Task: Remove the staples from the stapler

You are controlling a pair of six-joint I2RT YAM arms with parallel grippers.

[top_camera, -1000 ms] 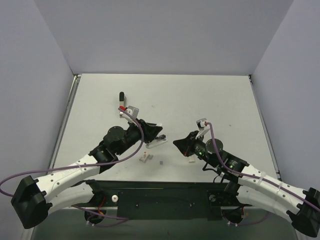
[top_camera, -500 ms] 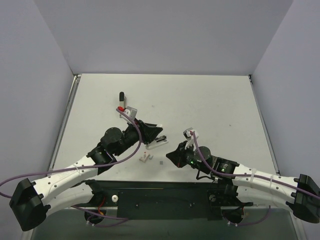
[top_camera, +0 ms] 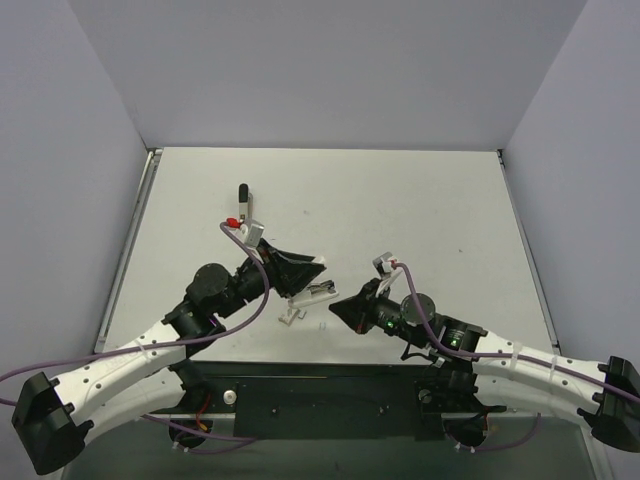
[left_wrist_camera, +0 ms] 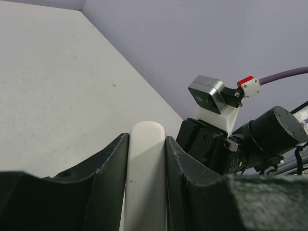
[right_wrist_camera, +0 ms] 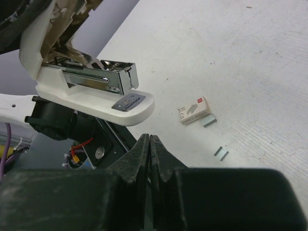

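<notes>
My left gripper is shut on a white stapler and holds it over the table's near middle. In the left wrist view the stapler's white body stands pinched between the two dark fingers. In the right wrist view the stapler hangs open, its white lid lifted off the shiny metal magazine. My right gripper is shut and empty, its tips just below the stapler's front end; from above it is just right of the stapler. No staples show in the magazine.
A small staple box lies on the table with a loose staple strip beside it and another strip nearer. From above the box is under the stapler. A small black item lies at the back left.
My right gripper has moved left and toward the near edge, close to the stapler's front end. My left arm has drawn back a little with the stapler still held.
</notes>
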